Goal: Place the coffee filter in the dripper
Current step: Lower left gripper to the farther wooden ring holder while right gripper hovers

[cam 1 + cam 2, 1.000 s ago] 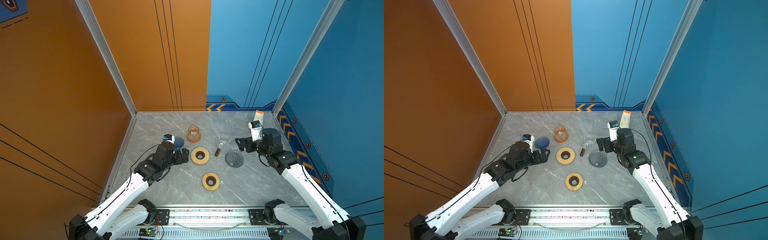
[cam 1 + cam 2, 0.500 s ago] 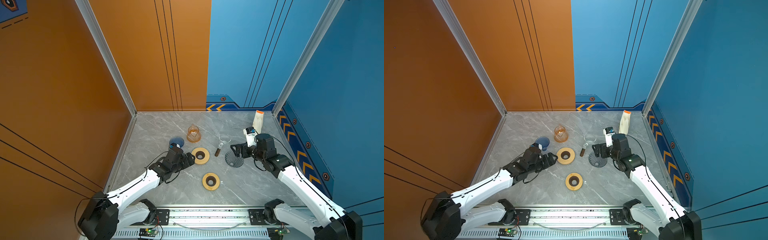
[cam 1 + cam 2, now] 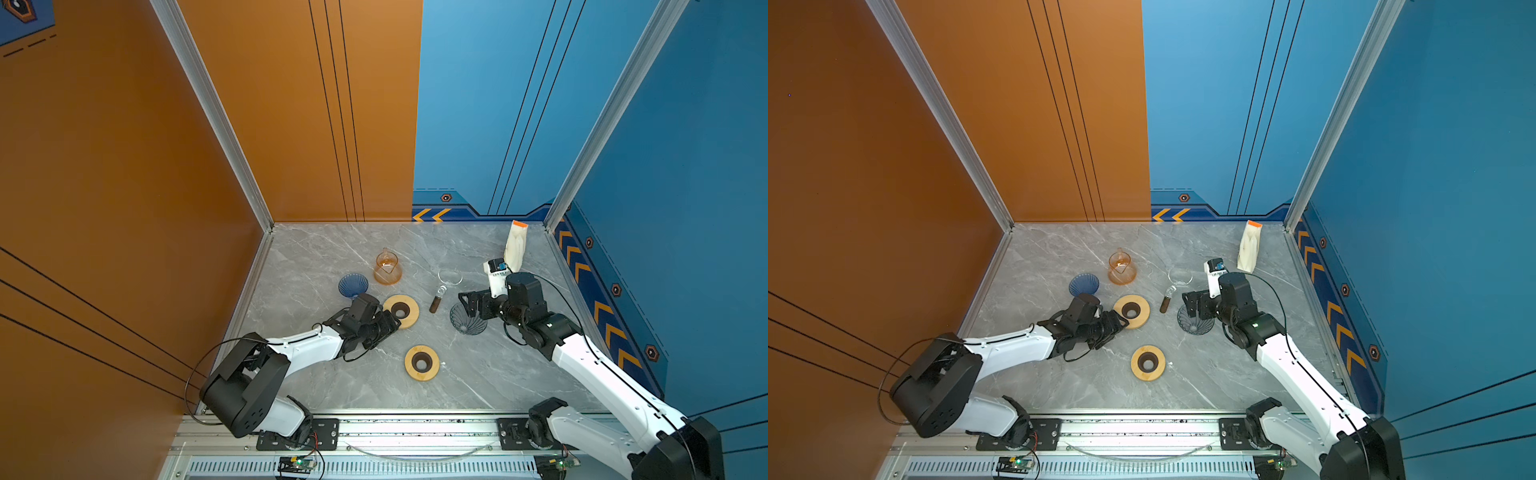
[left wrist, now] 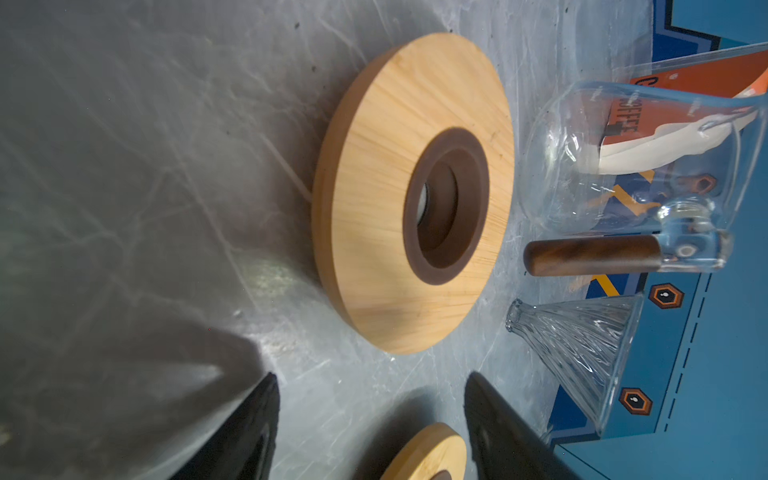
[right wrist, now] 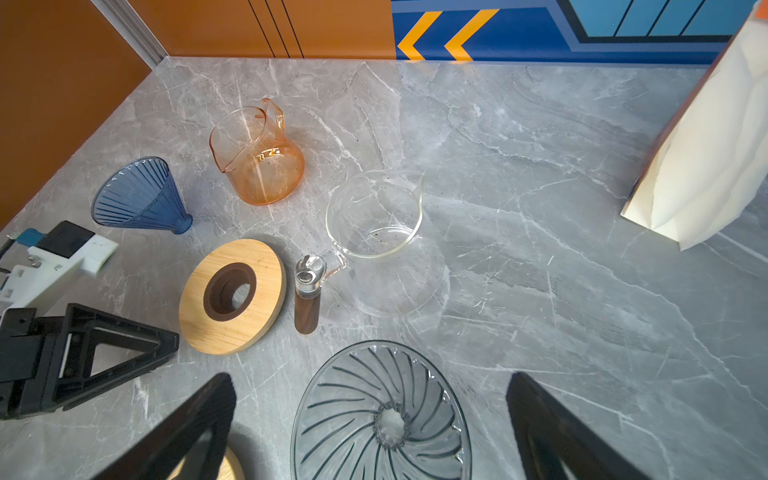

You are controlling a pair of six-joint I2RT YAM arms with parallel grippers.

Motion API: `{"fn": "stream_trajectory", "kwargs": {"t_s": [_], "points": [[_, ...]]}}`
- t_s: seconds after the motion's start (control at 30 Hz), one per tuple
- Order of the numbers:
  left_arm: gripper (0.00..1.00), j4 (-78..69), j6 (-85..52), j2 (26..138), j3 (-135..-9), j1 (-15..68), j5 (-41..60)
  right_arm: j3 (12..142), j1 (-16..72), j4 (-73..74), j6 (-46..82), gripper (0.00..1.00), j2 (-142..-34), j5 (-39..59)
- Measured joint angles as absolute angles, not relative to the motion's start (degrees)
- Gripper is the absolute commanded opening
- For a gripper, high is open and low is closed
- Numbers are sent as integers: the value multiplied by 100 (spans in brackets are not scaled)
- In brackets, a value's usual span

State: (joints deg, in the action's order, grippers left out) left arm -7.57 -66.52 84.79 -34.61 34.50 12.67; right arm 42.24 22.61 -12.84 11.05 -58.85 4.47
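Observation:
A grey ribbed glass dripper stands mouth-up right of centre. My right gripper hangs open over it, one finger on each side of its rim, touching nothing. A blue dripper stands mouth-up at the left. My left gripper is low on the table, open and empty, pointing at a wooden ring. No loose coffee filter shows. A white paper pack with an orange top stands at the back right.
An orange glass carafe stands behind the ring. A clear carafe with a wooden handle sits between ring and grey dripper. Another wooden ring lies nearer the front. Walls close the left, back and right.
My left gripper left the blue dripper and swung right and forward to the wooden ring, its jaws narrowing somewhat. My right gripper came left and down over the grey dripper.

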Motion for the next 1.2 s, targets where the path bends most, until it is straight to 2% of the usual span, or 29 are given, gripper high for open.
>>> {"fn": "stream_trajectory", "kwargs": {"t_s": [0.77,1.2], "points": [[60,-1398,-6757,9338,-3874,3188,1833,4213,2294,-1061,1103,100,-5924,320],[53,-1398,-6755,9430,-3946,3186,1870,4211,2342,-967,1103,100,-5975,316]]}}
